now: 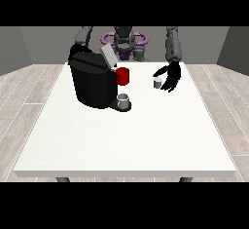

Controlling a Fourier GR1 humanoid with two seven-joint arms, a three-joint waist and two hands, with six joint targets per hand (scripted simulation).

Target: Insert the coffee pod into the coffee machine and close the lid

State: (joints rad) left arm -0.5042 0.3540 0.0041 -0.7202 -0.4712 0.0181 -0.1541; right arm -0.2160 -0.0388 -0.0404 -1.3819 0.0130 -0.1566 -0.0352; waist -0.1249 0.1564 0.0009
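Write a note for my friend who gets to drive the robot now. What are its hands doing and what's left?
Hand at the view's right: open, beside the small grey coffee pod standing on the white table, not gripping it.
Hand at the view's left: hidden behind the black coffee machine.
The machine's grey lid is up. A grey cup sits on its tray; the red pod holder is by the lid.
Done: nothing yet. Left: grasp pod, insert it, close lid.

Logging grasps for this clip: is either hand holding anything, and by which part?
Nothing is plainly held. The hand at the view's right is spread open beside the small grey coffee pod; whether they touch cannot be told.
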